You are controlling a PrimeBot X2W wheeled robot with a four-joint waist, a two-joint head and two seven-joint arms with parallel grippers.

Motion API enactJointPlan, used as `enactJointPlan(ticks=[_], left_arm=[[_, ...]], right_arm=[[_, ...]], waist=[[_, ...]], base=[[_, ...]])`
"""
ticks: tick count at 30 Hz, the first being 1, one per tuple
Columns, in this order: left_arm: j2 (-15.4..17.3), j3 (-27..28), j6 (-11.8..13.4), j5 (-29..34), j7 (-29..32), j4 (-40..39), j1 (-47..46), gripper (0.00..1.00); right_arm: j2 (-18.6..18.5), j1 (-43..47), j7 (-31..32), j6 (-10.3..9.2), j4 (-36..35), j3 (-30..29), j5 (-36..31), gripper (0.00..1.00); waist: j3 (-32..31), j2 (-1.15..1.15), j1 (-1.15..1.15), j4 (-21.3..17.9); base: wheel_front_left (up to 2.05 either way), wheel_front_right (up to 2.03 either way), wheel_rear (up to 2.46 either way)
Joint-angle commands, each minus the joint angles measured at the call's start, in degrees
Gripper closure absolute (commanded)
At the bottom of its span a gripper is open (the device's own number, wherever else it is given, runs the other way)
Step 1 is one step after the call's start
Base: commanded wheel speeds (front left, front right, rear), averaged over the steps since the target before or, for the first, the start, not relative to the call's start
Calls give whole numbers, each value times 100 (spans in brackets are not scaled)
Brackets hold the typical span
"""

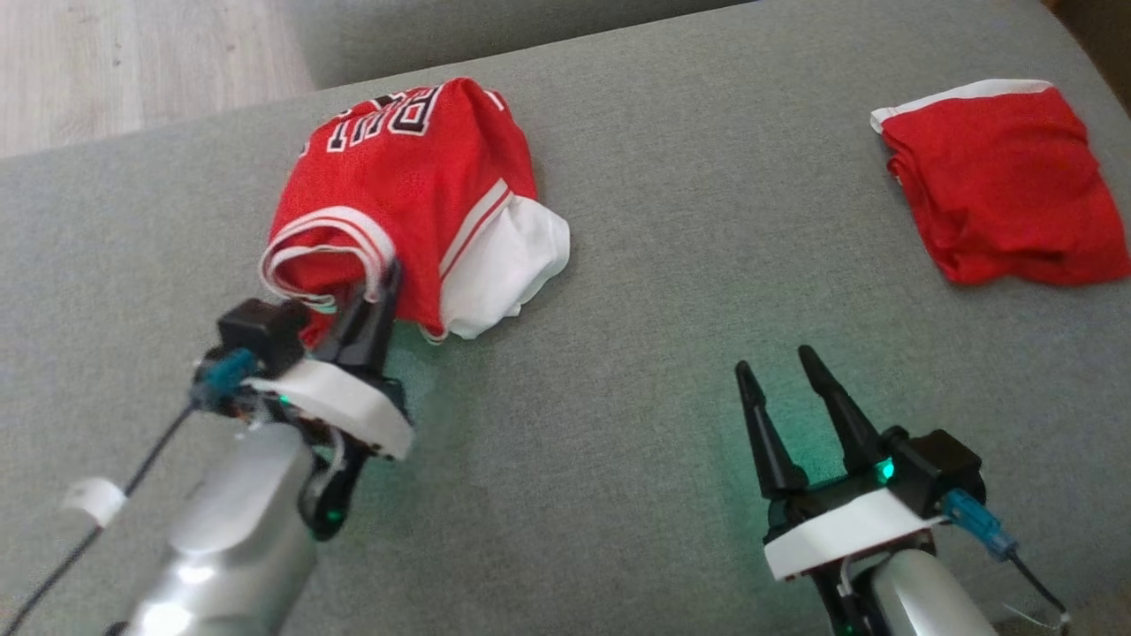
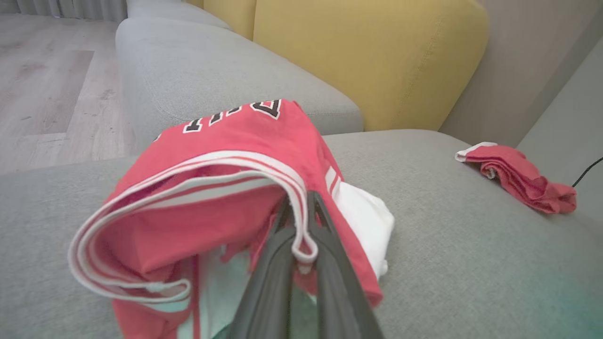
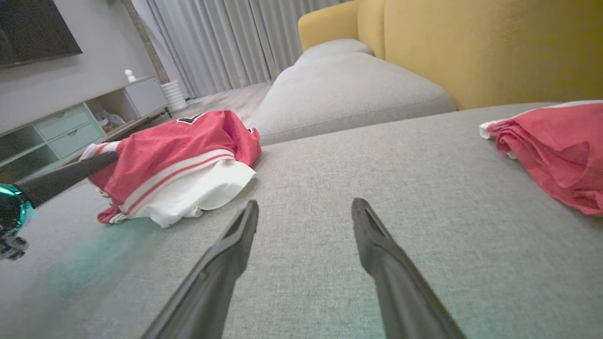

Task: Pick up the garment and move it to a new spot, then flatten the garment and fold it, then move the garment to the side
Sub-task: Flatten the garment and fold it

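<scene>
The garment [image 1: 406, 185], a red jersey with dark white-edged lettering, striped trim and a white sleeve part, lies bunched on the grey sofa seat [image 1: 671, 265], left of centre. My left gripper [image 1: 389, 276] is shut on its white-red striped trim at the near edge, which is pulled up a little. In the left wrist view the trim band [image 2: 301, 221] runs between the two closed dark fingers [image 2: 271, 278], with the garment [image 2: 226, 188] spread behind. My right gripper [image 1: 778, 362] hovers open over bare cushion at the lower right, holding nothing. The right wrist view shows the garment [image 3: 179, 155] at left and the right gripper [image 3: 306, 209].
A smaller plain red piece with a white edge band [image 1: 1003, 199] lies at the far right of the seat. A yellow backrest [image 2: 372, 56] rises behind the sofa. Wooden floor [image 1: 115, 62] lies beyond the cushion's far left edge. Bare cushion separates the two cloths.
</scene>
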Motion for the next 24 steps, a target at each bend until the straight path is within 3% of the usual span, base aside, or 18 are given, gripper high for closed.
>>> enactJointPlan(ticks=[1, 2, 3, 4, 10, 17, 20, 24], left_arm=[[2, 128, 24, 85, -156, -172, -190, 100], [-39, 73, 56, 180, -208, -189, -130, 100], [-85, 27, 120, 281, -247, -214, -71, 59], [-131, -4, 210, 381, -278, -251, -10, 3], [-370, -72, 756, 825, -343, -683, 546, 0], [-579, 184, 1154, 1003, -347, -1133, 1017, 0], [-685, 507, 1271, 934, -348, -1197, 1058, 0], [-850, 773, 1129, 656, -348, -1075, 1048, 0]], right_arm=[[-5, -137, -16, -4, -145, 42, -79, 0], [-5, -128, -16, -4, -139, 15, -97, 0], [-5, -118, -16, -4, -136, -12, -110, 0], [-5, -110, -16, -4, -130, -27, -121, 0], [-5, -78, -16, -4, -126, -53, -144, 0], [-5, -116, -16, -4, -121, -4, -150, 0], [-5, -148, -16, -4, -116, 16, -152, 0], [-5, -169, -16, -4, -112, 47, -159, 0]], waist=[[6, 0, 0, 56], [7, 0, 0, 83], [7, 0, 0, 115], [7, 0, 0, 141], [22, 0, 0, 281], [111, 0, 0, 360], [148, 0, 0, 356], [175, 0, 0, 306]], base=[[0, 0, 0], [0, 0, 0], [0, 0, 0], [0, 0, 0], [0, 0, 0], [0, 0, 0], [0, 0, 0], [0, 0, 0]])
